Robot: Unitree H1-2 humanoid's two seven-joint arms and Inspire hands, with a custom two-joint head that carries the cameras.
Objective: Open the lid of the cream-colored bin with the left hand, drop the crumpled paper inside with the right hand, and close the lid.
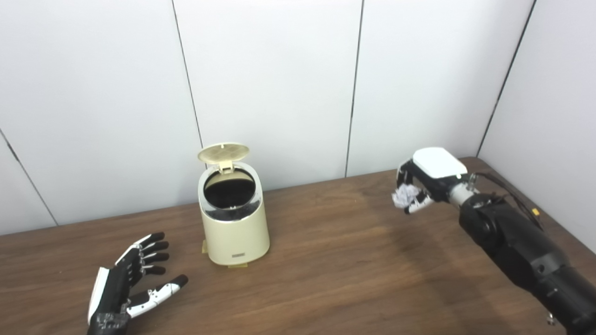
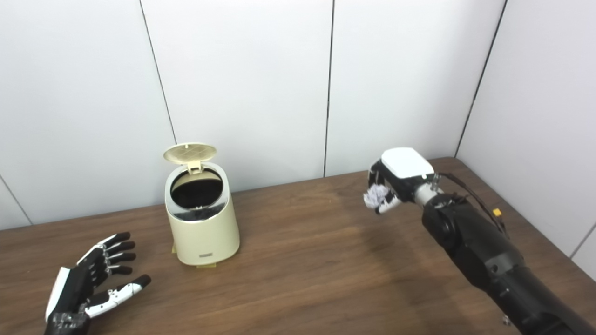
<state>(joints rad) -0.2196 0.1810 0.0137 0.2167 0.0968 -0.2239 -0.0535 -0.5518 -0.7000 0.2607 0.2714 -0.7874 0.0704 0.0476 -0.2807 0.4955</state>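
- Left eye view: the cream-colored bin (image 1: 234, 218) stands on the desk (image 1: 354, 270) with its lid (image 1: 223, 152) tipped up and its mouth open. The left hand (image 1: 132, 284) rests low, fingers (image 1: 153, 251) spread and empty, the bin just beyond them to the right.
- The right hand (image 1: 426, 181) hangs above the desk, well to the bin's right, fingers curled around the crumpled paper (image 1: 405, 195).
- Right eye view: the paper sits under the right hand's palm, seemingly pinched at the fingertips; it looks light and soft, so a loose hold around its bulk should do.
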